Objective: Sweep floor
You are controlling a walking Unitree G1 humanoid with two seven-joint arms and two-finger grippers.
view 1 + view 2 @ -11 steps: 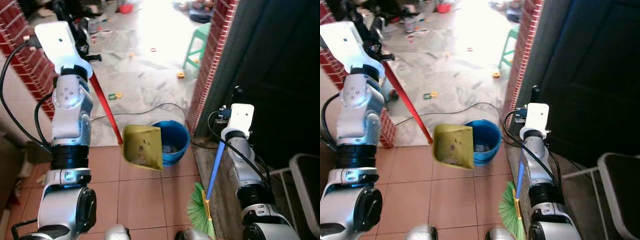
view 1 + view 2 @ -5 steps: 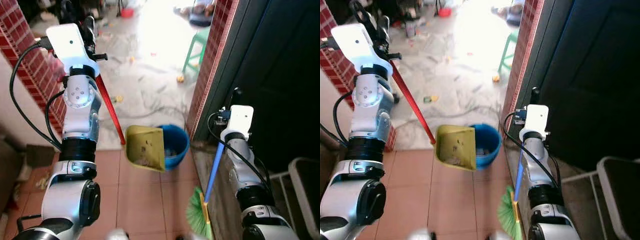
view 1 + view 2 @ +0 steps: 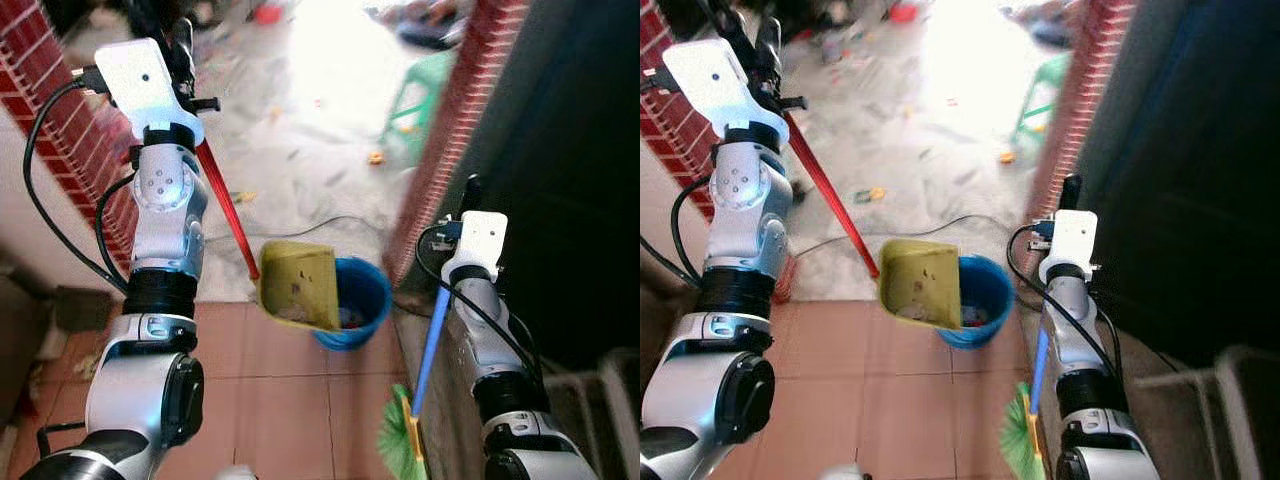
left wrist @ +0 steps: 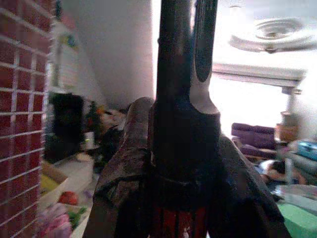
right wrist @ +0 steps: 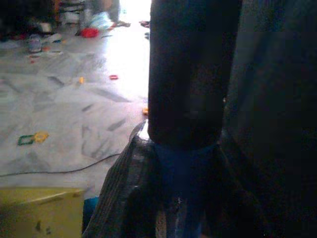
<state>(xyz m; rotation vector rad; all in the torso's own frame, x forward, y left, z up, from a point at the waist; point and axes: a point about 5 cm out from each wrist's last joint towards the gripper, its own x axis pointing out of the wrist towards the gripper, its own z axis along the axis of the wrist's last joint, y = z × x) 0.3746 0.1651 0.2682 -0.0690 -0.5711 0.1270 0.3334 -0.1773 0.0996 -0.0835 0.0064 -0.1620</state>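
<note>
**Desk:** What have you got on screen?

**Operator:** I have the left gripper (image 3: 185,60) raised high at far left, its fingers (image 4: 121,163) closed around the top of the dustpan's red handle (image 3: 228,212). The handle slopes down and to the right to the yellow dustpan (image 3: 298,285), which hangs tilted over the near-left rim of the blue bucket (image 3: 365,290). Bits of dirt cling inside the pan, and some debris lies in the bucket.

**Desk:** And the other arm?

**Operator:** The right gripper (image 3: 470,195) is clamped on the broom's blue handle (image 3: 431,335), beside the dark door on the right. The green broom head (image 3: 398,445) rests low on the near tiles, close to my body.

**Desk:** Where does the job stand?

**Operator:** I judge this to be the emptying step. The marble floor beyond is littered with small scraps, so plenty of sweeping looks left.

**Desk:** What could go wrong from here?

**Operator:** The pan sits only partly over the bucket; tipped further from that spot, dirt could spill onto the terracotta tiles (image 3: 270,390). The long handle gives me poor control of the pan's angle, and a swing could knock the bucket over. A black cable (image 3: 330,222) trails on the floor just behind the bucket, a snag for broom or foot.
</note>
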